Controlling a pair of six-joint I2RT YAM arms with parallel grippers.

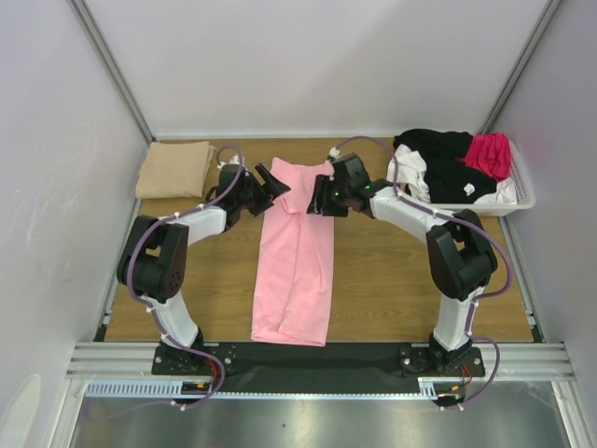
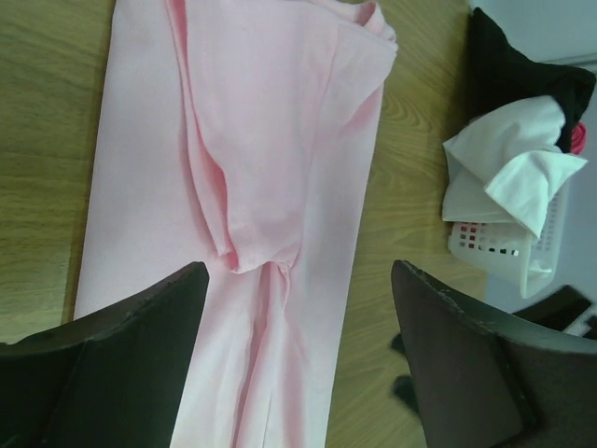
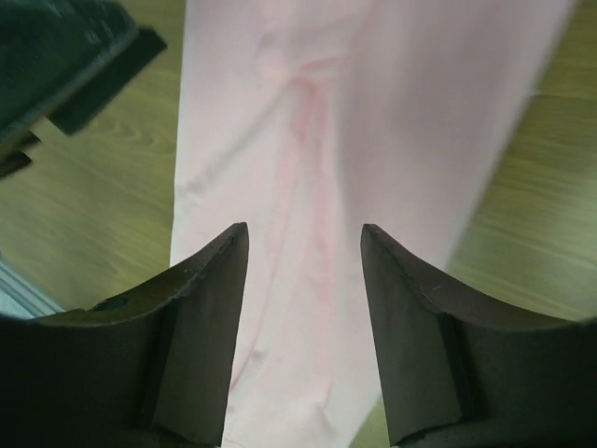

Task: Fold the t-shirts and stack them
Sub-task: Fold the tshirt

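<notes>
A light pink t-shirt [image 1: 297, 257] lies on the table folded lengthwise into a long strip, sleeves tucked in. My left gripper [image 1: 274, 184] hovers at its far left corner, open and empty; in the left wrist view [image 2: 298, 271] the pink shirt [image 2: 270, 140] lies below the spread fingers. My right gripper [image 1: 318, 198] is over the far end of the strip, open and empty; in the right wrist view [image 3: 303, 229] the pink cloth [image 3: 373, 121] fills the gap between the fingers. A folded tan t-shirt [image 1: 174, 168] lies at the far left. Black [image 1: 438, 149], white [image 1: 410, 173] and magenta [image 1: 489, 154] shirts are piled in the basket.
A white plastic basket [image 1: 520, 198] stands at the far right and also shows in the left wrist view [image 2: 508, 252]. The wooden table [image 1: 392, 280] has bare wood on both sides of the pink strip. Walls close in the back and both sides.
</notes>
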